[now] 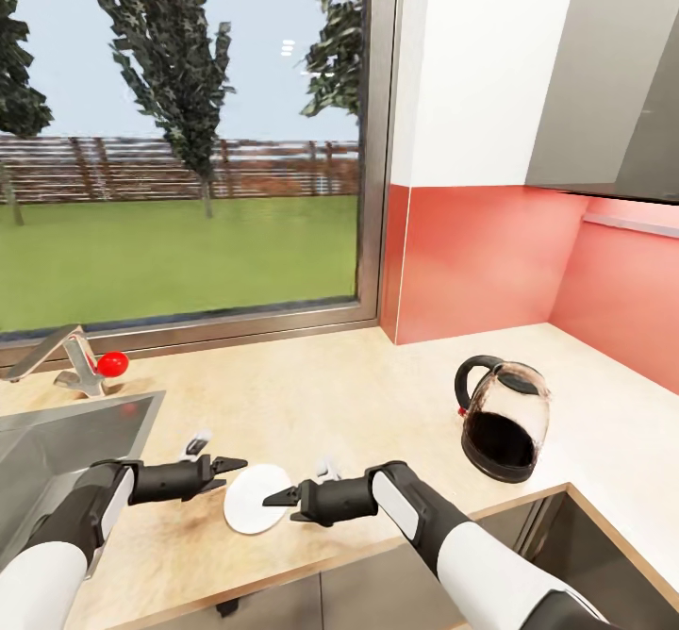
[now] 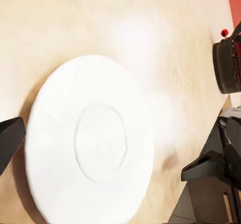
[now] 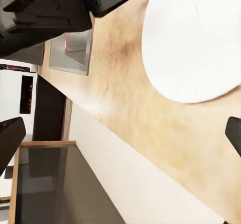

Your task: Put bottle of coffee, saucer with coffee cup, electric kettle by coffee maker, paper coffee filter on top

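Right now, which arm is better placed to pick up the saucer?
Probably the left. Its gripper sits at the edge of the saucer, jaws open. The right gripper lies over the saucer's opposite edge.

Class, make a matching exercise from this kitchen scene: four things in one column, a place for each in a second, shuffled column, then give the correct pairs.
Things:
1. saucer
2. electric kettle
3. red ball
4. sink

Places:
A. beside the tap, below the window
B. on the countertop between the two grippers
C. set into the countertop at the head view's left
D. towards the red corner wall

Pairs: 1-B, 2-D, 3-A, 4-C
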`<state>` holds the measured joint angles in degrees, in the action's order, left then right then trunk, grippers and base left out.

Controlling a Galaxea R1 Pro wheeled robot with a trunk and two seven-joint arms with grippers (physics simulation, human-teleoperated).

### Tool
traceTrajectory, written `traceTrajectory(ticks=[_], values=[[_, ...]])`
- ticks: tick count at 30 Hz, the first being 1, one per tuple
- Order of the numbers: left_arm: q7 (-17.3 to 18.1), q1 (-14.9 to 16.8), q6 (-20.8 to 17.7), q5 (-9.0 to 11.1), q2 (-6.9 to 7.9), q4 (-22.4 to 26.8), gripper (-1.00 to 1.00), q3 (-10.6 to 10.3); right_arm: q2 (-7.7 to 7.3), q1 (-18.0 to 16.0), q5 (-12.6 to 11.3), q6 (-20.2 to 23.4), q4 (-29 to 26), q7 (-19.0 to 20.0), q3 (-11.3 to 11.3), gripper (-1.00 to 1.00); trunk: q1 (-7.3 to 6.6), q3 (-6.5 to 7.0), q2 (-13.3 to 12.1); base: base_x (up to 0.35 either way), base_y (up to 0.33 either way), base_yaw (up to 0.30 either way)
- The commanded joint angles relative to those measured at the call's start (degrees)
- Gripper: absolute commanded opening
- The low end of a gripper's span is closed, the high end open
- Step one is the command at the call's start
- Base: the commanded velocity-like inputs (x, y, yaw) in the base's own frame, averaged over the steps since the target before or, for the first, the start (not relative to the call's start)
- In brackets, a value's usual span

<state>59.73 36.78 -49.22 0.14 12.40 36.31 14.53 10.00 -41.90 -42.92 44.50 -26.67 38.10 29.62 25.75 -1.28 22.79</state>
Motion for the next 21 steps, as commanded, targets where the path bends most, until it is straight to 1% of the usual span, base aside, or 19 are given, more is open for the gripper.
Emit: traceTrajectory(ticks=[1, 6, 11, 17, 21], values=[[0.1, 0.0, -0.3, 0.0, -0.01, 0.0, 1.0, 0.1, 0.0, -0.1, 0.0, 0.1, 0.0, 0.1, 0.1, 1.0, 0.04, -0.13, 0.1, 0.0, 0.0, 0.0], [0.1, 0.0, 0.1, 0.0, -0.01, 0.0, 1.0, 0.0, 0.0, 0.0, 0.0, 0.1, 0.0, 0.1, 0.1, 1.0, 0.04, -0.13, 0.1, 0.015, 0.0, 0.0], [0.0, 0.0, 0.1, -0.2, -0.09, -0.1, 1.0, 0.0, 0.0, 0.0, 0.0, 0.1, 0.7, -0.2, 0.0, 1.0, 0.04, -0.13, 0.1, 0.175, 0.0, 0.0], [0.1, -0.1, 0.1, -0.2, -0.09, -0.2, 1.0, 0.0, 0.0, 0.0, 0.0, -0.6, 1.7, -0.3, 0.0, 1.0, 0.04, -0.13, 0.1, 0.019, 0.0, 0.0], [0.1, -1.1, 0.1, -0.1, -0.09, -0.2, 1.0, 0.0, 0.0, 0.0, 0.0, -0.6, 2.7, -0.3, 0.1, 1.0, 0.04, -0.13, 0.1, 0.0, 0.0, 0.0]])
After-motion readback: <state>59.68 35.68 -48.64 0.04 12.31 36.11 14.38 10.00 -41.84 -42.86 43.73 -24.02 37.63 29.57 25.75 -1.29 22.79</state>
